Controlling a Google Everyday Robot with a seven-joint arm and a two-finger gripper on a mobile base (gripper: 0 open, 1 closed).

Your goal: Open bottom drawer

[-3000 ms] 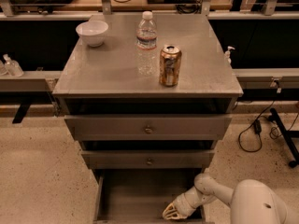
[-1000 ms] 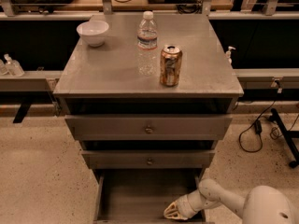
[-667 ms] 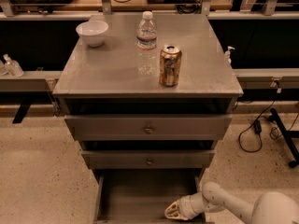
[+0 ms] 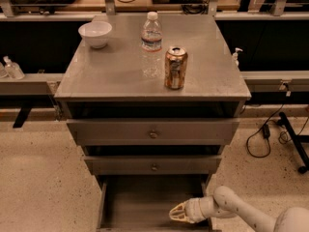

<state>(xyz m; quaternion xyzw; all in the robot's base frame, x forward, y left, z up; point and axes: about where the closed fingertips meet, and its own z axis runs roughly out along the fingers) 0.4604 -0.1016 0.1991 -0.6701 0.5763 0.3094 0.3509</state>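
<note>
The grey cabinet [image 4: 153, 76] has three drawers. The top drawer [image 4: 153, 133] and middle drawer [image 4: 153, 166] each show a small round knob. The bottom drawer [image 4: 140, 202] stands pulled out toward the camera, and I look down into its dark, empty inside. Its front and knob are cut off by the lower edge of the view. My gripper [image 4: 177, 212] is low inside the drawer's front right part, on a white arm [image 4: 231, 208] that comes in from the lower right.
On the cabinet top stand a white bowl [image 4: 95, 34], a clear water bottle [image 4: 152, 37] and a drink can [image 4: 175, 67]. Cables [image 4: 263, 134] and a black stand leg [image 4: 292, 141] lie on the floor to the right. Speckled floor lies on both sides.
The arm's large white link has slid right and down toward the lower right corner. The gripper has stayed almost in place in the pulled-out bottom drawer.
</note>
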